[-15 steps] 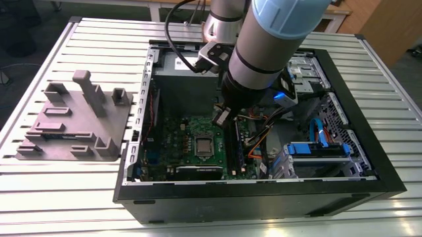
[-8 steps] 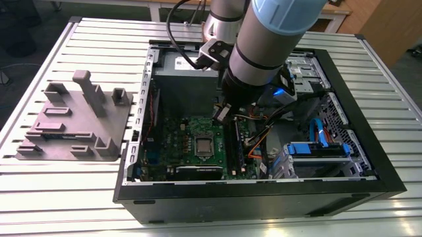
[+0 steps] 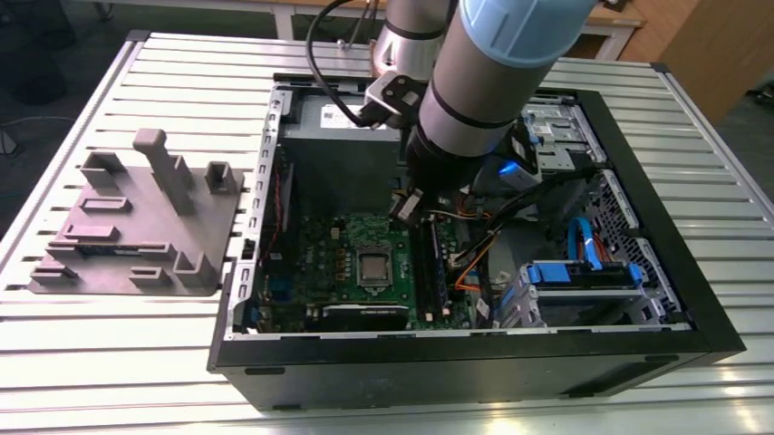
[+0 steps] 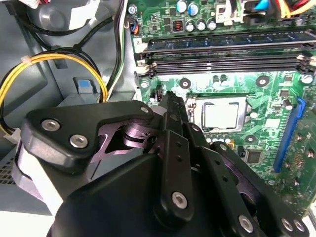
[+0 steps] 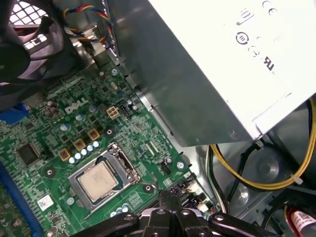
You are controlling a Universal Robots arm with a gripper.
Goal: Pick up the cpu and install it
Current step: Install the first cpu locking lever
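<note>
The cpu [image 5: 97, 180] already lies flat in its socket [image 5: 101, 178] on the green motherboard [image 5: 54, 143], silver top up, framed by the socket's metal bracket. It shows the same way in the second wrist view, a pale square [image 4: 221, 116] seated in the frame just past the claw's tip.

The claw [image 4: 170, 106] hangs above the board inside the open computer case [image 3: 677, 313], and its fingers [image 4: 174, 123] are pressed together into one narrow black blade with nothing between them. In the first wrist view the same joined tip [image 5: 170, 197] sits over the board's edge, close to a small black connector.

The relation that matters: the chip is not under the claw but beside it — a short way off across the board, lower than the fingertips, with bare green board and a few small parts between. Being square, it has no long axis to speak of; its edges run parallel with the socket frame, and that frame sits skewed to the claw's closing line in both wrist views. From the exterior view the arm [image 3: 484, 82] comes down over the case from the far side, its wrist near the memory slots [image 3: 426, 263], while the socket [image 3: 372, 265] sits toward the exterior view's left of it.

As a judgement, the placing looks done; whether the socket's latch is shut I cannot tell. The grey tray [image 3: 133, 227] sits well apart on the slatted desk [image 3: 109, 362], outside the case.
</note>
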